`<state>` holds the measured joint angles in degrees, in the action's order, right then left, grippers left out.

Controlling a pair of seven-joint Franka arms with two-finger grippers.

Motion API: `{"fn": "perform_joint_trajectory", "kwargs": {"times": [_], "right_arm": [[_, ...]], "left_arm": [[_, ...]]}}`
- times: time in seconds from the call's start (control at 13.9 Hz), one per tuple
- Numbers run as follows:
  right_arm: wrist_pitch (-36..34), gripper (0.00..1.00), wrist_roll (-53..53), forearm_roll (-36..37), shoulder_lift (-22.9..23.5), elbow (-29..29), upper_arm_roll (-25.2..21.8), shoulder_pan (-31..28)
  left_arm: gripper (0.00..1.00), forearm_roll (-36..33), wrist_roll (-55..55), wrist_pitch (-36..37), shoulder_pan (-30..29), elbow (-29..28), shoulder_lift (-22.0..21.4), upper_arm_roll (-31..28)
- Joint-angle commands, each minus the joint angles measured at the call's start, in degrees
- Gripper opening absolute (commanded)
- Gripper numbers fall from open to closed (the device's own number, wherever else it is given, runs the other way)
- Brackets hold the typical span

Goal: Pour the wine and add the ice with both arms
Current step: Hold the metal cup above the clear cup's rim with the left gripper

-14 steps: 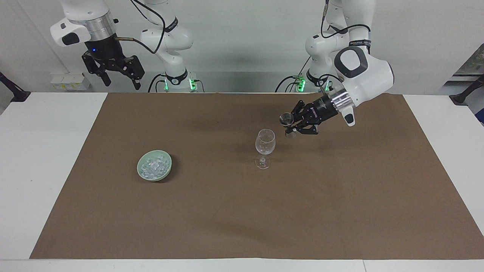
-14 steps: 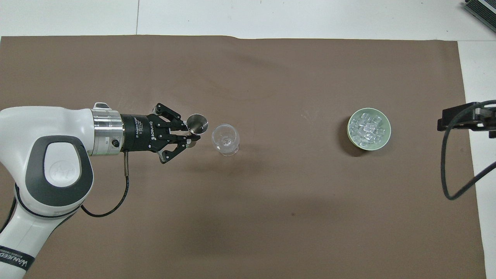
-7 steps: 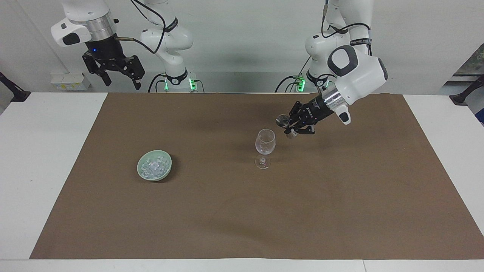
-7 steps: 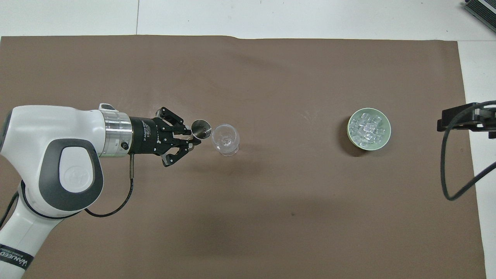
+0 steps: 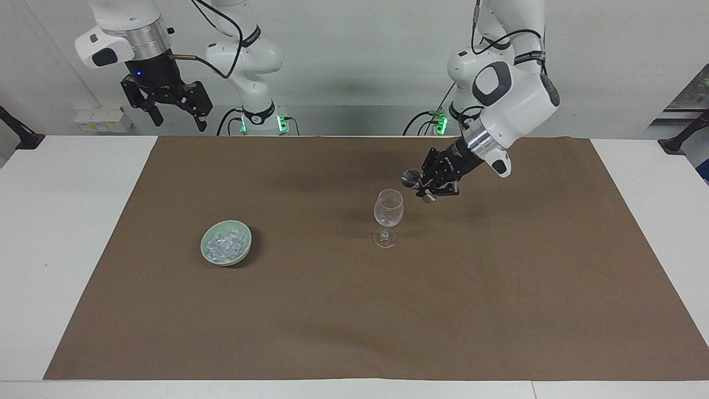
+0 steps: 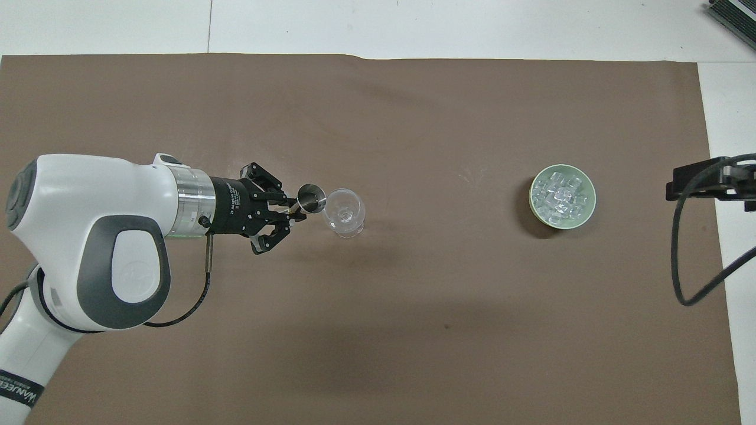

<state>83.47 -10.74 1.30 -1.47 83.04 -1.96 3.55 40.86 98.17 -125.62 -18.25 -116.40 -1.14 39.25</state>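
The left claw [image 5: 422, 187] is clamped on a small metal cup [image 5: 410, 178], tilted at the wine glass's [image 5: 388, 209] rim, at two o'clock of the glass in the facing view; the ice [image 5: 224, 245] fills a green bowl [image 5: 209, 256] toward the right arm's end, at nine o'clock of the glass, well apart; the right claw [image 5: 176, 117] waits, fingers spread, above the table's [image 5: 66, 221] edge; bare brown mat [image 5: 354, 321] surrounds both vessels.

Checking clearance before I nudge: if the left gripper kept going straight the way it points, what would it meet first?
Probably the wine glass: the left gripper, shut on a small metal cup, points at its bowl; their relative height is unclear.
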Motion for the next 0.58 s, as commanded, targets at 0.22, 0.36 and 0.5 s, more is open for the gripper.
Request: {"fn": "perform_joint_trajectory", "kwargs": {"times": [0.22,0.36,0.5], "right_arm": [[0.8,1.00,0.7,-1.7,-1.4,1.9,0.3,-0.6],[0.8,1.00,0.7,-1.8,-1.4,1.9,0.2,-0.6],[0.6,1.00,1.0,-1.8,-1.5,1.9,0.3,-0.6]], "left_arm": [[0.00,-6.8,5.5,-1.2,0.4,1.5,0.6,1.9],[0.00,-8.8,6.3,-1.2,0.4,1.5,0.6,2.2],[0.00,-12.1,8.6,-1.4,0.4,2.3,1.3,3.0]]}}
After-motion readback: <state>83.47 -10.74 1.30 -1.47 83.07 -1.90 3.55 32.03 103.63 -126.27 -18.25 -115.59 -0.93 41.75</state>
